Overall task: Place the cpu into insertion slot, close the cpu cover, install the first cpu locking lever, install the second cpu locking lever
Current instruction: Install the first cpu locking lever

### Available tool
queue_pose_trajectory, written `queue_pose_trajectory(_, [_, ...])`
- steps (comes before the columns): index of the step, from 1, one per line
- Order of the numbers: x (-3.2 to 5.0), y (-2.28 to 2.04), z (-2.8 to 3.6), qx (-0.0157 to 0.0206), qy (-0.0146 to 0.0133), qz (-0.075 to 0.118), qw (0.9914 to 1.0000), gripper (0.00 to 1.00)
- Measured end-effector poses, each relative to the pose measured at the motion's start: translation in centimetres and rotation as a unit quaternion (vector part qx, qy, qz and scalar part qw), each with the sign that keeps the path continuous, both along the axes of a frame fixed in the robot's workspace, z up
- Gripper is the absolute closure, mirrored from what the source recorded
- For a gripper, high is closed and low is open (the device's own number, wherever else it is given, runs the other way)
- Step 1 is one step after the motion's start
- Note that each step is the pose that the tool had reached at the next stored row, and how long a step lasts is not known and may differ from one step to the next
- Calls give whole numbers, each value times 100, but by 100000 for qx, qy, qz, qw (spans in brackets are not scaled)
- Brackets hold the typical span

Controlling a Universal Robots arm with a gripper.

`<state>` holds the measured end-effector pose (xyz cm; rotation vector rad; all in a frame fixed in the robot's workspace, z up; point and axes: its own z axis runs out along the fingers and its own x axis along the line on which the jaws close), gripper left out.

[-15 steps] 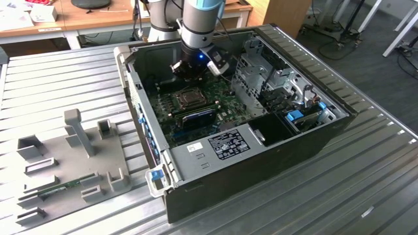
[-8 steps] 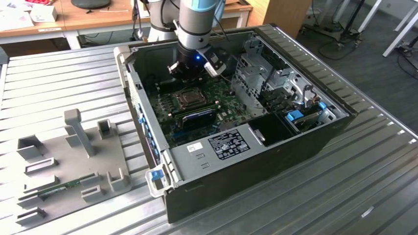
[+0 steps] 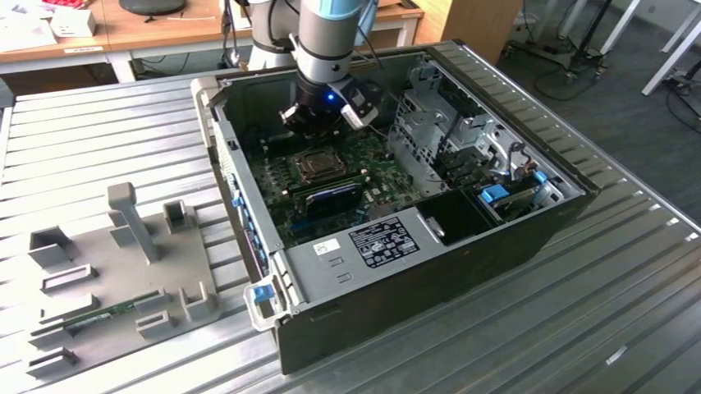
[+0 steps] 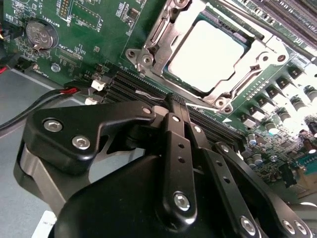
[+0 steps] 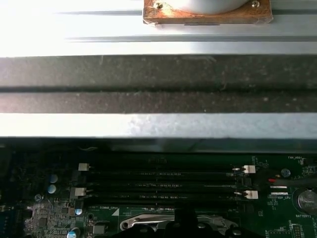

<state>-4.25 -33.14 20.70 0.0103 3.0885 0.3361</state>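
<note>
Second wrist view: cpu (image 4: 205,54) sits inside insertion slot (image 4: 174,83)

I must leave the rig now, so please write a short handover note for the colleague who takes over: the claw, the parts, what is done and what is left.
Claw: shut, holding nothing that I can see, just above the board beside the socket, over the memory slots.
Parts: the cpu lies flat in the insertion slot. The cpu cover is folded down around it.
Done: cpu placed, cover closed.
Left: the two locking levers. I cannot tell from these views whether either is latched, so check both.
</note>
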Motion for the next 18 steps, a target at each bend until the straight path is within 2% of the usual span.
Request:
queue_pose_trajectory(5, [0, 2, 41, 8, -3, -1, 100000, 90])
queue_pose_trajectory(18, [0, 14, 82, 68, -16, 3, 100000, 90])
